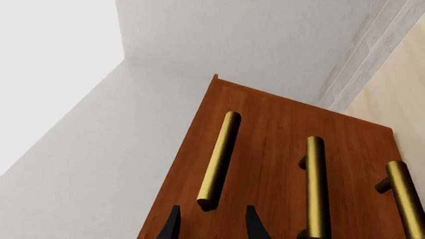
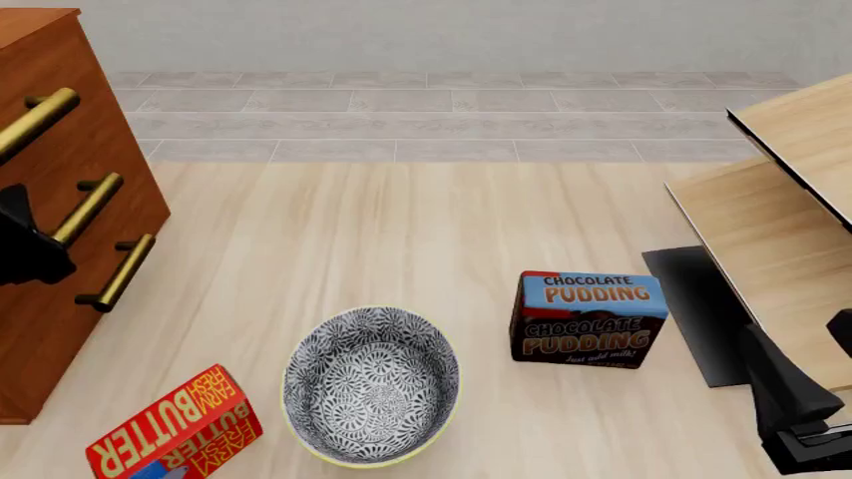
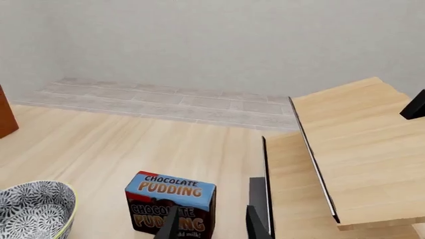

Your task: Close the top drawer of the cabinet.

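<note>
- At the far left of the front view we find the cabinet [image 2: 60, 170], a tall reddish-brown chest standing at the surface's left edge; it looks stiff and heavy, so we judge it will not shift under a push.
- The top drawer [image 2: 40, 70] is its uppermost front, carrying a brass bar handle [image 2: 34, 125]. From these views we cannot tell how far it stands out from the two drawers below.
- We judge the drawer rigid and sliding along one line only. It needs pressing, not gripping: a flat push on the wood beside the handle, near its middle, should keep it from skewing. The brass bar looks smooth and round, so a fingertip could slide off it.
- The left gripper [image 1: 211, 226] hangs just in front of the cabinet face, its two dark fingertips set narrowly apart with nothing between them, close under the end of the top handle in the left wrist view.
- Moving right we pass a butter box [image 2: 174, 439], a patterned bowl [image 2: 373, 384] and a chocolate pudding box [image 2: 586, 319], all well apart from the cabinet.
- At the far right the right gripper [image 3: 211, 224] hovers near the pudding box, narrowly parted and empty, beside pale wood furniture [image 2: 785, 220].
</note>
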Available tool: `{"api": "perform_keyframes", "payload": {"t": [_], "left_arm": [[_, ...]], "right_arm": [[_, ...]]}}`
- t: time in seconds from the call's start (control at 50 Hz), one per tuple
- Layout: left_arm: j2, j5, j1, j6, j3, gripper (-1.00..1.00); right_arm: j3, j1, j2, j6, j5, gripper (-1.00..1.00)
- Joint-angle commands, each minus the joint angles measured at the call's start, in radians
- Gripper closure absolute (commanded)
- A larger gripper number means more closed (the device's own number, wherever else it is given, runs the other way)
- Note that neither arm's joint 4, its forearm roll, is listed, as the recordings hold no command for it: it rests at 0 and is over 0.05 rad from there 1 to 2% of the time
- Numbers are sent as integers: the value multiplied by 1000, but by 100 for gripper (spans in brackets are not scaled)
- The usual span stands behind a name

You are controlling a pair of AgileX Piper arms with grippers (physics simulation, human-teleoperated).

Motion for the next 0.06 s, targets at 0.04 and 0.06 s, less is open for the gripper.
{"api": "perform_keyframes", "payload": {"t": [0.04, 0.06], "left_arm": [[-12, -10, 64, -9, 8, -100], [-13, -10, 64, -10, 8, -100]], "right_arm": [[0, 5, 0, 7, 0, -100], [0, 6, 0, 3, -1, -100]]}}
